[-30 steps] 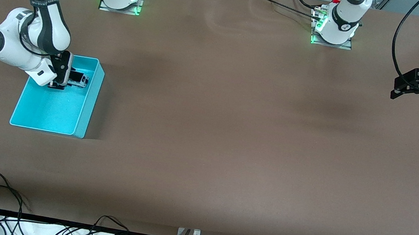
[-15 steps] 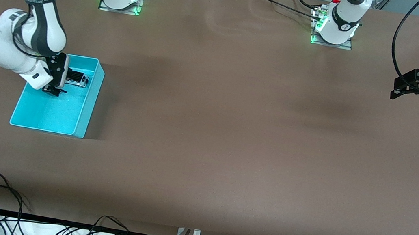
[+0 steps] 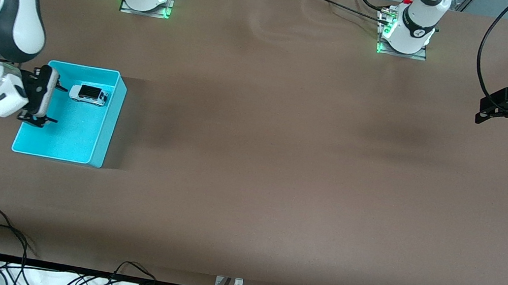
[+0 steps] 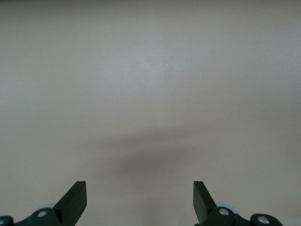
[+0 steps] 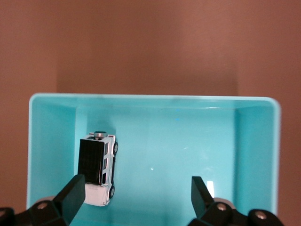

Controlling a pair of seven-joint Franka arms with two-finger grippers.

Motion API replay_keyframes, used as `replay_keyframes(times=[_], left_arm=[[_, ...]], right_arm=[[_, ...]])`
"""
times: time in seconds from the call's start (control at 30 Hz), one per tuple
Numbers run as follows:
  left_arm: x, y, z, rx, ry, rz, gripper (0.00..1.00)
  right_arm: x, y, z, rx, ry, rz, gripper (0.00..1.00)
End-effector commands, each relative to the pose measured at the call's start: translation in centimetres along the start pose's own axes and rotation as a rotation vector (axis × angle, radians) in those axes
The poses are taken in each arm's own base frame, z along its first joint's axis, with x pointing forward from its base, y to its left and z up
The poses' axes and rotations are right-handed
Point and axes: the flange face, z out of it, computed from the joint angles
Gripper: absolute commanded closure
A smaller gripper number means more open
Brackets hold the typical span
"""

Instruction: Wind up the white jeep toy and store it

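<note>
The tiny white jeep toy (image 3: 88,94) sits released in the cyan plastic bin (image 3: 102,141), frame's left. The right gripper (image 3: 43,99), empty and spread, should lift straight clear. The left gripper (image 3: 494,105) waits open, right edge.

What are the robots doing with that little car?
The white jeep toy sits on its wheels inside the cyan bin, in the part farther from the front camera. The right tool hangs open over the bin's edge, holding nothing. The left tool waits, open and empty, over bare table at the left arm's end.
</note>
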Motion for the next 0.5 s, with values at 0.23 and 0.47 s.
replay_keyframes(times=[0.23, 0.47], left_arm=[[1.1, -0.6, 0.0, -0.016, -0.002, -0.012, 0.00], [2.4, -0.7, 0.5, -0.016, 0.019, -0.010, 0.00]], right_arm=[[2.8, 0.9, -9.8, -0.037, 0.014, 0.394, 0.00], [3.8, 0.5, -12.8, -0.039, 0.014, 0.767, 0.00]])
